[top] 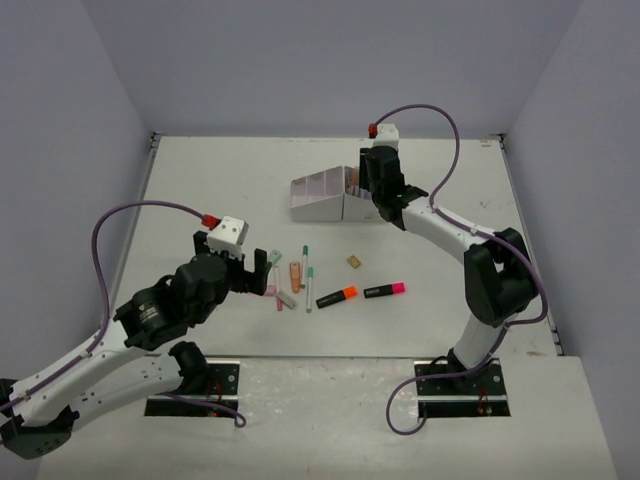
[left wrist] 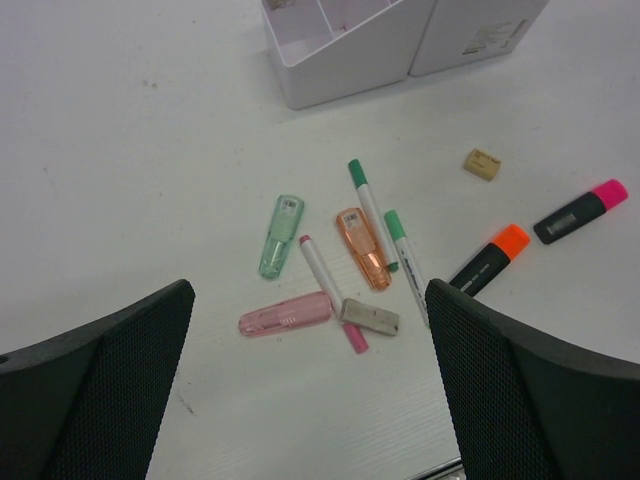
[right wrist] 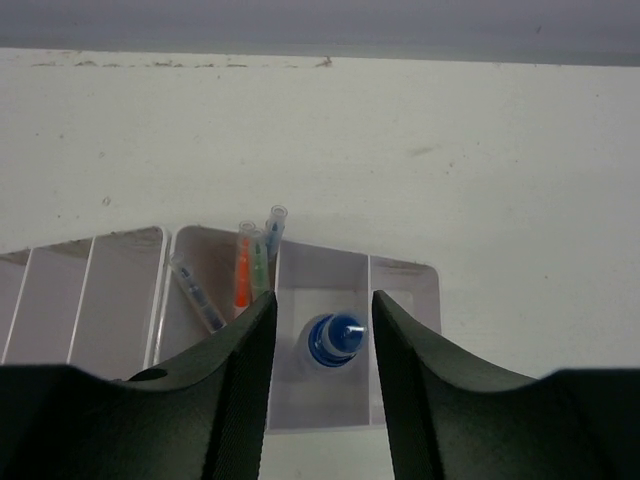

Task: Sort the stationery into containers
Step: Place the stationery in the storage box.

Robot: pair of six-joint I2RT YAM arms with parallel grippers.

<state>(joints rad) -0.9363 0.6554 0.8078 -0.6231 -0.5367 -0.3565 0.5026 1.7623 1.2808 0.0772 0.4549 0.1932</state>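
The white organiser (top: 320, 197) stands at the back middle. My right gripper (top: 385, 203) hangs over its right end, open (right wrist: 322, 300); a blue-white piece (right wrist: 335, 340) stands in the compartment (right wrist: 300, 270) between the jaws, touching neither. Several pens (right wrist: 248, 265) lean in the compartment to the left. My left gripper (top: 255, 268) is open and empty (left wrist: 310, 400) just short of the loose stationery: a pink case (left wrist: 285, 314), grey piece (left wrist: 370, 316), pink pen (left wrist: 322, 275), green case (left wrist: 281, 235), orange case (left wrist: 363, 247), two green pens (left wrist: 372, 212), orange highlighter (left wrist: 490, 258) and pink highlighter (left wrist: 581, 212).
A small tan eraser (left wrist: 482, 164) lies apart, between the organiser (left wrist: 350, 50) and the highlighters. The organiser's left compartments (right wrist: 110, 290) show nothing inside. Grey walls close the table on three sides.
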